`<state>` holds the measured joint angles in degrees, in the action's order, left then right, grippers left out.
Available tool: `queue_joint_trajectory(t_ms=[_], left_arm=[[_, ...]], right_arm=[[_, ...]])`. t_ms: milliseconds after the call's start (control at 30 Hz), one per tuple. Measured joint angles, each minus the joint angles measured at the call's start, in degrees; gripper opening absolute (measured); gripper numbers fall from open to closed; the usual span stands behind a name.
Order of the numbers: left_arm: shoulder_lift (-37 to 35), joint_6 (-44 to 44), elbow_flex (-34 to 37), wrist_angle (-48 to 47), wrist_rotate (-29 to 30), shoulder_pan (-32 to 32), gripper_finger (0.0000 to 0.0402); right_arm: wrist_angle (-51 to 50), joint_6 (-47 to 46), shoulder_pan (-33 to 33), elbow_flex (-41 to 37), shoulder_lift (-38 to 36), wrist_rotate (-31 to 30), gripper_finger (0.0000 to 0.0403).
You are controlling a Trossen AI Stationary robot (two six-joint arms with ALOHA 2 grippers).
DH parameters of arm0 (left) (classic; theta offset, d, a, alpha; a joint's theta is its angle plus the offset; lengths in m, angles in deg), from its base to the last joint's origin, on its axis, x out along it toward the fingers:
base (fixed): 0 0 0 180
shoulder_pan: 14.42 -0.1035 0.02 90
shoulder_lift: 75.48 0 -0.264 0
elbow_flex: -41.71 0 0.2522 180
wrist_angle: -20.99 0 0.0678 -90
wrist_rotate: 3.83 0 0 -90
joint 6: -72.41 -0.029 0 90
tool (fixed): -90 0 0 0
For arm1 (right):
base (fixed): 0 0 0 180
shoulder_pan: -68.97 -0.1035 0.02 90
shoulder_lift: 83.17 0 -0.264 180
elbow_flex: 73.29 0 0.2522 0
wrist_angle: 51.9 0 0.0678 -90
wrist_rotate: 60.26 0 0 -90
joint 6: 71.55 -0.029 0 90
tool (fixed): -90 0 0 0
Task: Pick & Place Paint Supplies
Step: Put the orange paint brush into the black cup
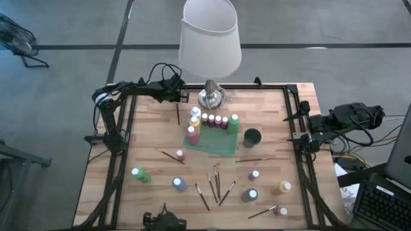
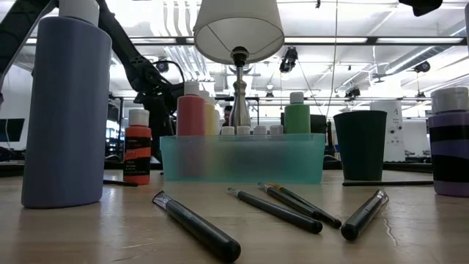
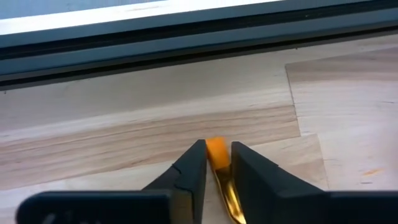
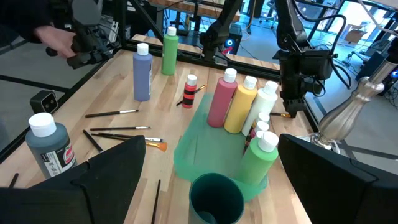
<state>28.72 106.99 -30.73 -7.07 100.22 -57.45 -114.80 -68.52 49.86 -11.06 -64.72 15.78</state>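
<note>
About fifteen paint bottles (image 1: 138,173), about nine brushes (image 1: 202,197), one lamp (image 1: 209,38), one dark cup (image 1: 252,136), one green tray (image 1: 215,145).

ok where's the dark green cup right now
In the high view the dark green cup stands upright right of centre on the table, just off the green tray's right edge, beside the green bottle.

Dark jointed arms, black cables looped, matte black claw (image 3: 217,171) fingers.
</note>
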Motion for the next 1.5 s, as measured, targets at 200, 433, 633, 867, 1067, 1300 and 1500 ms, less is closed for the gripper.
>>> queue_joint_trajectory(t_ms=[200,433,633,867,1067,1300,1500], left_arm=[[0.02,-0.01,0.0,0.36,-0.48,0.0,0.0042],[0.02,-1.2,0.0,0.78,-1.91,0.02,0.0006],[-0.08,-1.36,-0.02,1.43,-4.59,0.0,0.0003],[-2.29,-3.25,0.09,1.66,-6.13,0.02,0.0001],[-7.29,-7.58,0.09,0.9,-6.59,0.02,0.0001],[-15.75,-12.41,0.09,-3.01,-6.94,0.02,0.0001],[-24.43,-15.6,0.43,-8.0,-7.25,0.2,0.0001]], right_arm=[[0.0,0.0,0.0,0.0,0.0,0.01,0.0364],[0.0,0.0,0.0,0.0,0.0,0.01,0.0364],[0.01,0.0,0.0,0.0,0.0,0.01,0.0364],[0.01,0.0,-0.01,0.0,0.0,-0.01,0.0364],[0.01,0.0,-0.02,0.0,0.0,0.01,0.0364],[0.01,0.01,0.0,0.0,0.0,0.01,0.0364],[0.02,0.0,0.0,0.0,0.0,-0.01,0.0364]])
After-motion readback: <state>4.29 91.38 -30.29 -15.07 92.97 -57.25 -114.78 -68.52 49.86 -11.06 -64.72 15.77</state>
